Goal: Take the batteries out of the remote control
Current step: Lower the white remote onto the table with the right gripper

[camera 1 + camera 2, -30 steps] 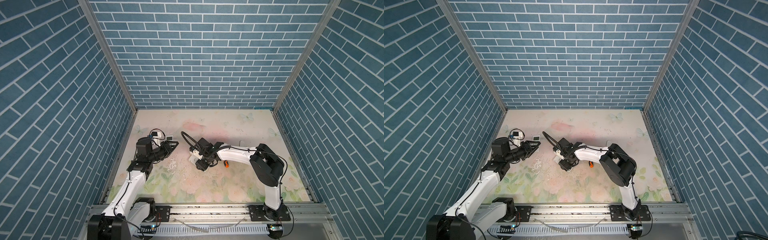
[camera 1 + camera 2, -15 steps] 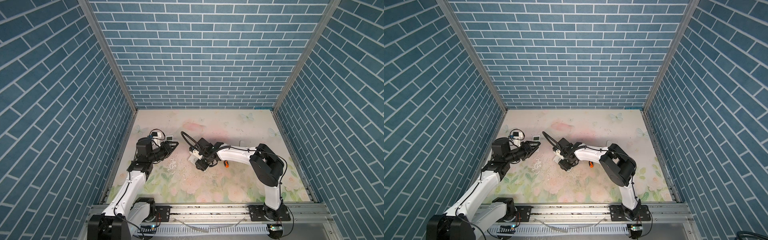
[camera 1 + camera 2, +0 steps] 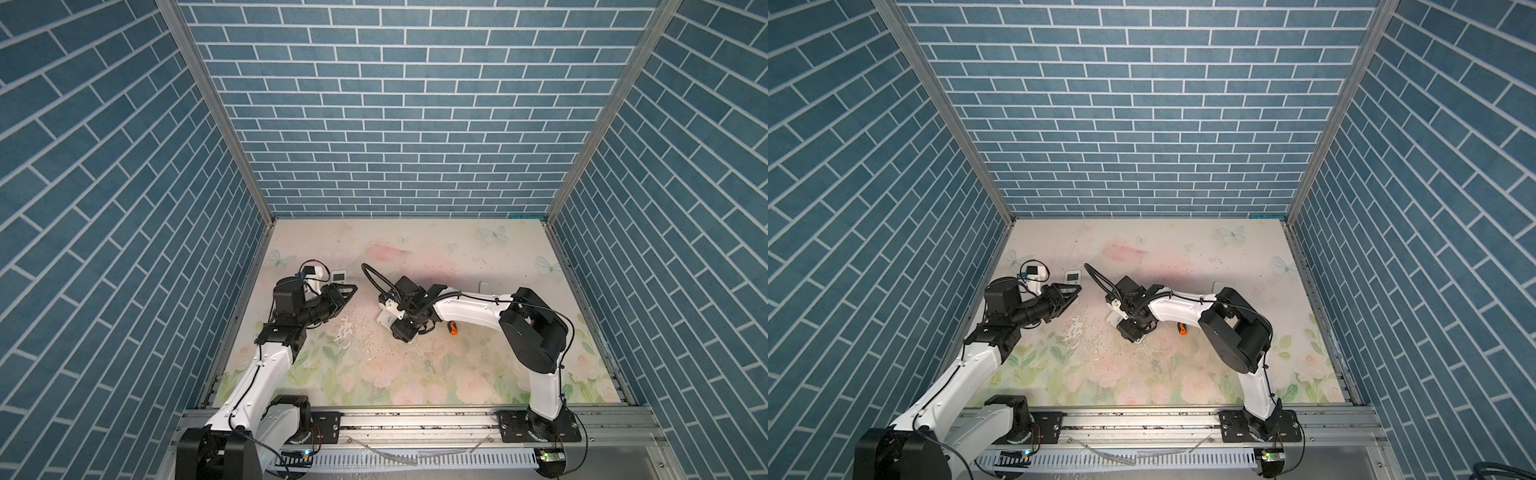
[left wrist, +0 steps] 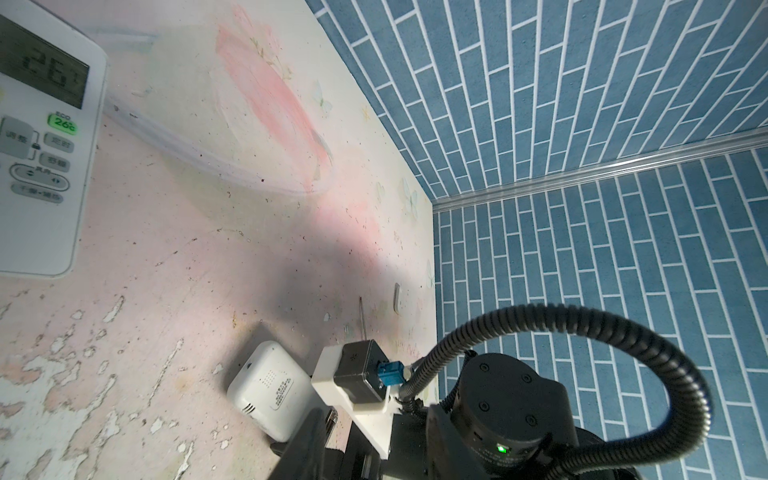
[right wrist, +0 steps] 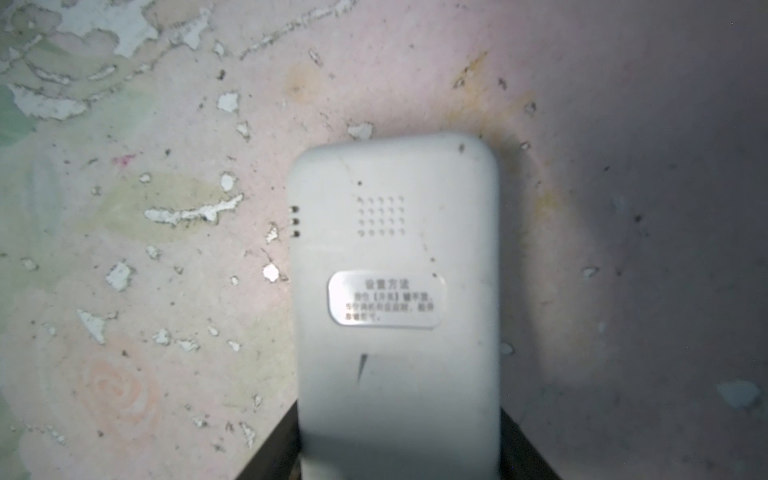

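- R gripper [image 3: 405, 332]: jaws part-open, set against both sides of remote [image 5: 395, 291], which is laid back-up on table [image 3: 415, 386].
- L gripper [image 3: 348, 291]: nothing is seen held; opening can't be told.
- Progress: cover [image 5: 399, 399] seems not yet removed; batteries are judged inside, none seen.
- Hidden: remote's lower end is cut off in wrist view.
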